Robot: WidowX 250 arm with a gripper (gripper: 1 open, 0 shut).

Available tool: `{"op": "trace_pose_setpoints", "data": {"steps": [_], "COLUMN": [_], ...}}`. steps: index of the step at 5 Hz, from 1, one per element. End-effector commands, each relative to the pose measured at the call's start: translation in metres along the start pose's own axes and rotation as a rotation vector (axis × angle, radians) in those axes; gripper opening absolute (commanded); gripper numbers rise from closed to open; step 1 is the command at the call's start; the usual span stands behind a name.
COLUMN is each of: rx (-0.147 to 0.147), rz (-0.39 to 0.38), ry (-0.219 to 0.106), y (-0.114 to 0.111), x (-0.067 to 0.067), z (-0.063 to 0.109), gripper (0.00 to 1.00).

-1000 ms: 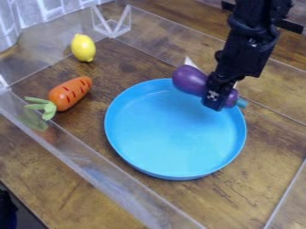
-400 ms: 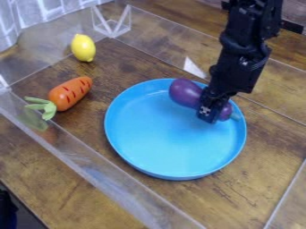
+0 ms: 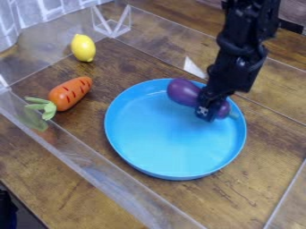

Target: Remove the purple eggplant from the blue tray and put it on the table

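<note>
The purple eggplant is a glossy dark purple toy lying over the far right part of the blue tray, just inside its rim. My gripper points down from the black arm and is shut on the eggplant's right end, whose tip still shows. The rest of the eggplant sticks out to the left of the fingers. Whether it rests on the tray floor or hangs just above it, I cannot tell. The tray sits on the dark brown wood-grain table.
An orange carrot with green leaves lies left of the tray, and a yellow lemon sits further back. Clear acrylic walls edge the table at the back and along the left front. A small white patch shows behind the tray.
The gripper and the eggplant have sunk a little, from over the tray's far rim to just inside it. The carrot, lemon and tray have not moved.
</note>
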State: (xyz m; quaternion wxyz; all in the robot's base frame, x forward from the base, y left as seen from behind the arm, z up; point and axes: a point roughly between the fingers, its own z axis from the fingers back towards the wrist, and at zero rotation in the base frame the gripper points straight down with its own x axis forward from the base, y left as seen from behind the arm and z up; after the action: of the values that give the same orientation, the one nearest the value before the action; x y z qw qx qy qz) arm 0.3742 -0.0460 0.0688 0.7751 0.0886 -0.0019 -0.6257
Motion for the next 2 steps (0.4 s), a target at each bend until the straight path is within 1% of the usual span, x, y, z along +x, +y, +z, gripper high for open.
{"op": "trace_pose_setpoints", "data": {"steps": [1,2], "rx": [0.103,0.121], "rz": [0.028,0.063], "ry": [-0.023,-0.014], "y": [0.0154,0.0217], "x": [0.0022,0.0028], "z": [0.0340,0.0394], "gripper": [0.00,0.00]}}
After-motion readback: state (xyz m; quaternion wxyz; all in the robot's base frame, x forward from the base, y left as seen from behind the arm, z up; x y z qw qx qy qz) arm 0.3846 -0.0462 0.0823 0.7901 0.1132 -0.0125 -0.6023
